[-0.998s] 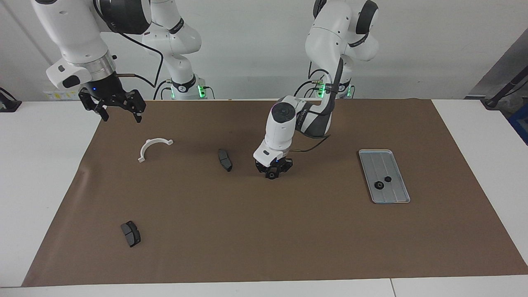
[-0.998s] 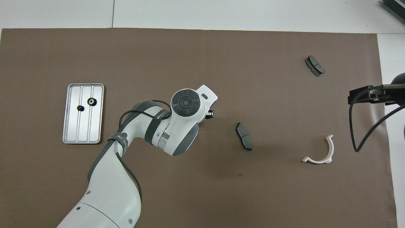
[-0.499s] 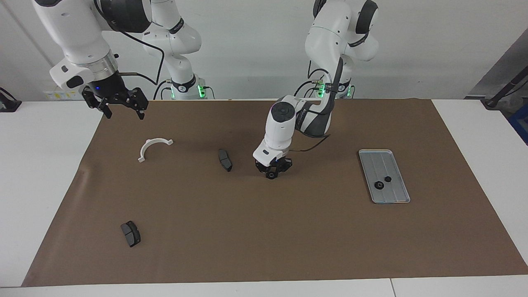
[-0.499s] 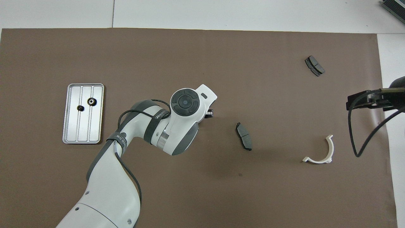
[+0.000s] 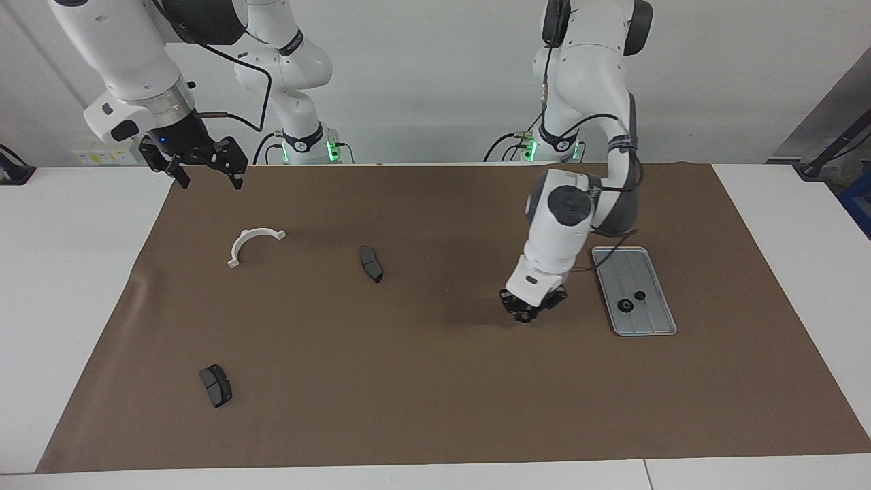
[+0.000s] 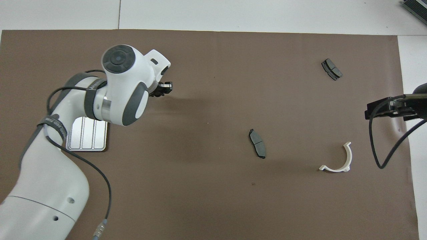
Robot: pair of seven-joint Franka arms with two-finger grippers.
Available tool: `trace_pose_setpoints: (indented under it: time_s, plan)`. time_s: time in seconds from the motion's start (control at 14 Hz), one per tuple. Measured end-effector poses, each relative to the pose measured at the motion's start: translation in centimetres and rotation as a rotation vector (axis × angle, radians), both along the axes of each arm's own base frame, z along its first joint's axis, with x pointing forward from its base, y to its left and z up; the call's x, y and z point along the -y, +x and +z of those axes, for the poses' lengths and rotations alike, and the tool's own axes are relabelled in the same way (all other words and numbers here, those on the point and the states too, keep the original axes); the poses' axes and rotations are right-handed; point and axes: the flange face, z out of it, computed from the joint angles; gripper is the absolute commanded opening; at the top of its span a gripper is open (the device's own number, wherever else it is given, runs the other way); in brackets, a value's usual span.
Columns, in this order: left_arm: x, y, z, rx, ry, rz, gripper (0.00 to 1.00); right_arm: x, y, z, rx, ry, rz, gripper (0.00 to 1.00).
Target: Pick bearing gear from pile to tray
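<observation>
My left gripper (image 5: pixel 524 314) hangs low over the brown mat beside the silver tray (image 5: pixel 622 269), on the side toward the right arm's end. It is shut on a small black bearing gear (image 5: pixel 523 318). Two black gears (image 5: pixel 622 305) (image 5: pixel 639 295) lie in the tray. In the overhead view the left arm covers most of the tray (image 6: pixel 86 140), and only the left gripper's (image 6: pixel 164 89) tips show. What is left of the pile is two brake pads (image 5: pixel 371 263) (image 5: pixel 216 385) and a white half-ring bracket (image 5: pixel 252 243). My right gripper (image 5: pixel 209 180) waits open, raised over the mat's edge.
The brown mat (image 5: pixel 435 381) covers most of the white table. One brake pad (image 6: pixel 257 143) lies mid-mat. The other pad (image 6: pixel 331 69) and the bracket (image 6: pixel 338 160) lie toward the right arm's end. A black cable hangs from the right arm.
The left arm has swung from the middle of the mat toward the tray, carrying the gear. The right gripper has shifted slightly and stays open.
</observation>
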Motion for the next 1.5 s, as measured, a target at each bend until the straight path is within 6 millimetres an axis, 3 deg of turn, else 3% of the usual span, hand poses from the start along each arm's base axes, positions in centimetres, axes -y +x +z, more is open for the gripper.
trace_pose_setpoints:
  time_s: [0.14,0.29,0.36,0.5,0.57,0.71,0.86,1.28,1.5]
  plan:
    - [-7.8,1.1,1.4,-0.030,0.009,-0.073,0.11,0.0,0.0,0.0,0.000,-0.007,0.001,1.00]
    - [-13.7,0.8,2.1,-0.053,0.008,-0.140,0.11,0.0,0.0,0.0,0.000,-0.008,0.001,1.00]
    - [-15.9,0.1,2.1,-0.065,0.005,-0.170,0.11,0.0,0.0,0.0,-0.001,-0.008,0.002,1.00]
    - [-18.5,-1.6,1.6,-0.095,-0.002,-0.216,0.11,0.0,0.0,-0.1,-0.003,-0.008,0.002,1.00]
    - [-19.1,-2.7,1.1,-0.113,-0.007,-0.237,0.17,0.0,0.0,-0.2,-0.004,-0.008,0.002,1.00]
    - [-19.9,-4.6,0.2,-0.143,-0.016,-0.260,0.54,0.0,0.0,-0.3,-0.006,-0.007,0.002,1.00]
    - [-20.2,-5.6,0.1,-0.151,-0.020,-0.266,0.71,0.0,0.0,-0.3,-0.008,-0.007,0.001,1.00]
    - [-19.6,-5.8,2.1,-0.117,-0.021,-0.276,0.75,0.8,-0.1,-0.5,-0.010,0.003,-0.017,1.00]
    - [-19.3,-4.8,5.5,-0.053,-0.016,-0.274,0.88,0.3,-0.1,-0.5,-0.012,0.003,-0.008,1.00]
